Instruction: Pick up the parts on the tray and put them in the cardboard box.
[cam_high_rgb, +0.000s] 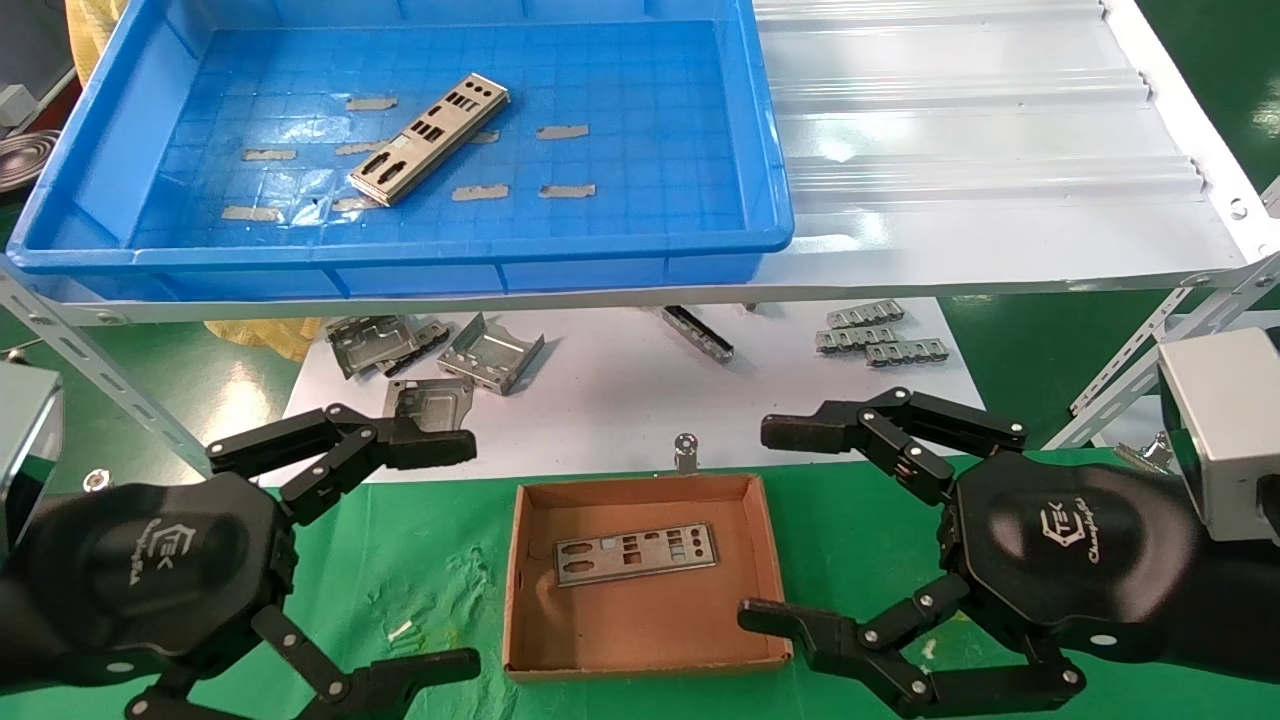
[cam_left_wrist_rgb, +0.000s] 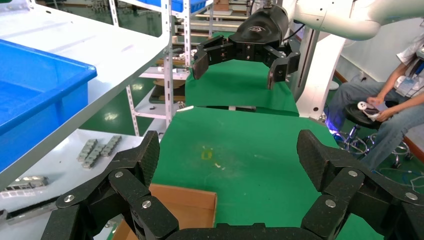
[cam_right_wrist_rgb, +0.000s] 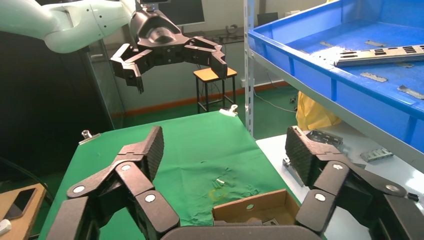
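Note:
One silver punched plate lies tilted on the floor of the blue tray on the white shelf; it also shows in the right wrist view. A second plate lies flat in the brown cardboard box on the green cloth. My left gripper is open and empty, left of the box. My right gripper is open and empty, right of the box. Both hang above the cloth. The box corner shows in the left wrist view and the right wrist view.
Grey bent brackets and small toothed strips lie on a white sheet under the shelf. A metal clip stands just behind the box. A seated person is off to the right, away from the shelf.

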